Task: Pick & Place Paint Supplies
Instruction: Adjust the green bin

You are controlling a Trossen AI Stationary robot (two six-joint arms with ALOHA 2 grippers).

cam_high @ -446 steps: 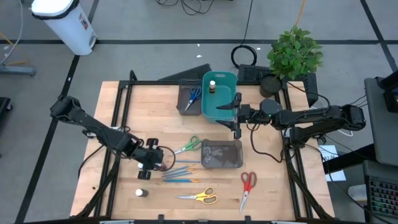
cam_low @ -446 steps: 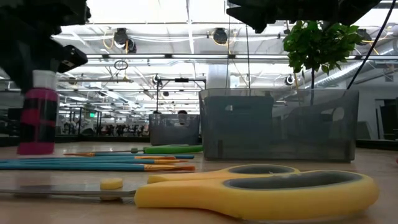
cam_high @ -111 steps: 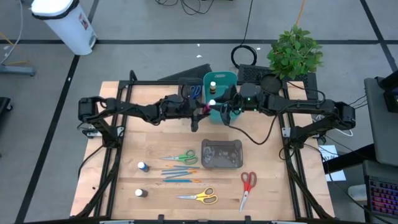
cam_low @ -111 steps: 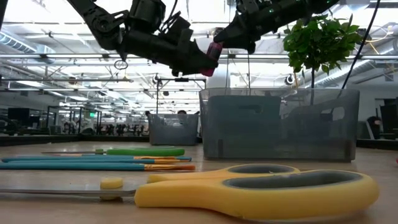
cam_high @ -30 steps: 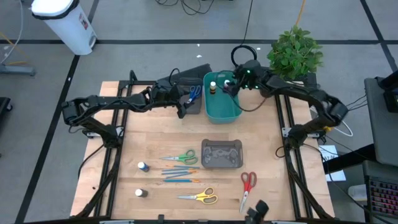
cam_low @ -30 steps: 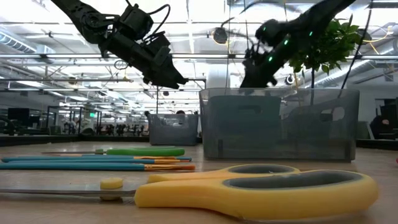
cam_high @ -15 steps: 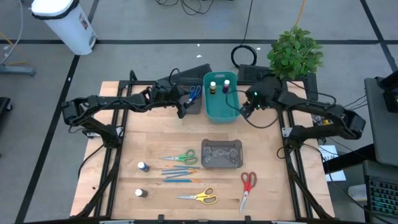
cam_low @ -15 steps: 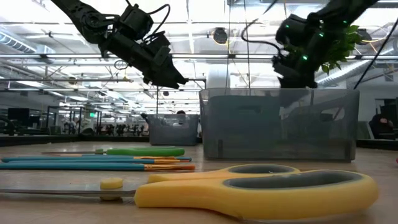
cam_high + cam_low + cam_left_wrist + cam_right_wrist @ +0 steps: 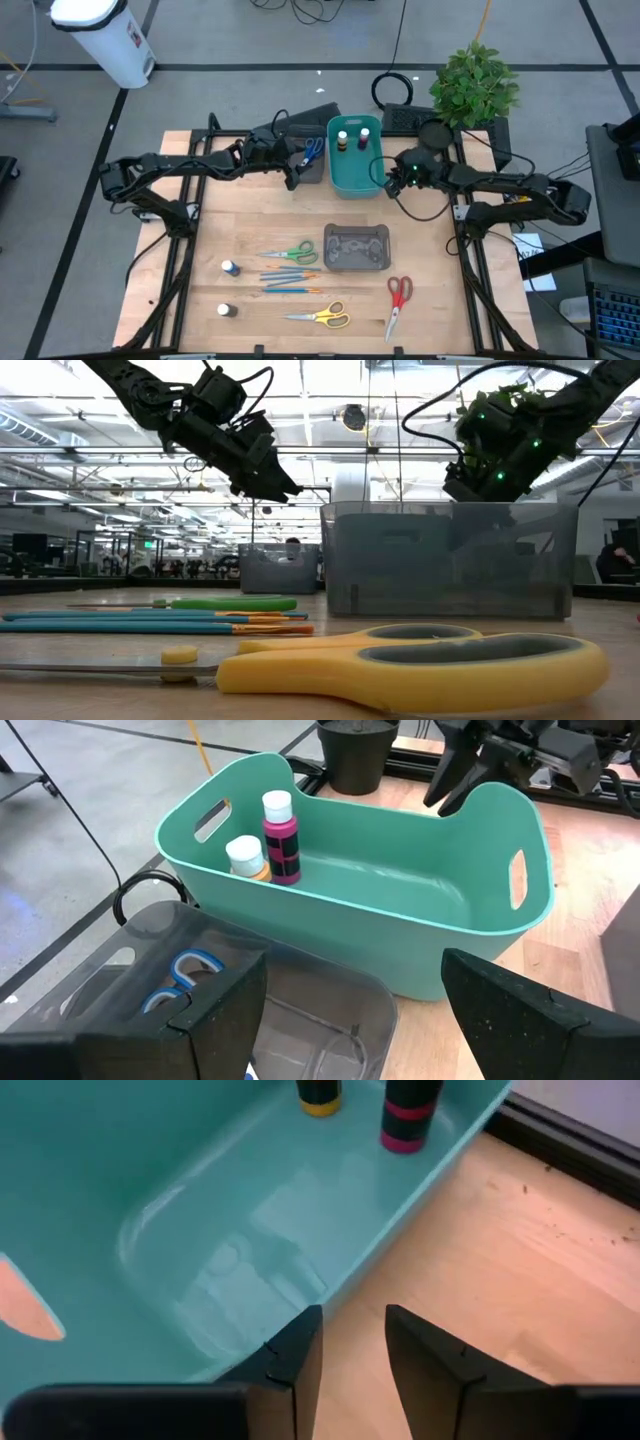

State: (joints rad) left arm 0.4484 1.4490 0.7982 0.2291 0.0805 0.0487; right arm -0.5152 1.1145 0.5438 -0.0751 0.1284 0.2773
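While both arms hung over the back of the pale wooden table [image 9: 250, 220], nothing was in either grip. The left gripper [image 9: 291, 176] hovered with jaws wide apart above the far dark grey tray [image 9: 300, 1010] holding the blue-handled scissors [image 9: 312, 150]; the right gripper [image 9: 392, 180] sat just beside the glossy teal plastic bin [image 9: 352, 180], its fingers [image 9: 290, 1355] narrowly apart and empty. Two tiny paint bottles [image 9: 270, 838] stood upright at the bin's far end. Near the front lay two more bottles [image 9: 229, 268], thin blue-and-orange brushes [image 9: 290, 280], and green [image 9: 293, 253], yellow [image 9: 322, 317] and red scissors [image 9: 397, 297]. I judged the bottles light, rigid and slick, best pinched across the cap; the brushes looked liable to roll.
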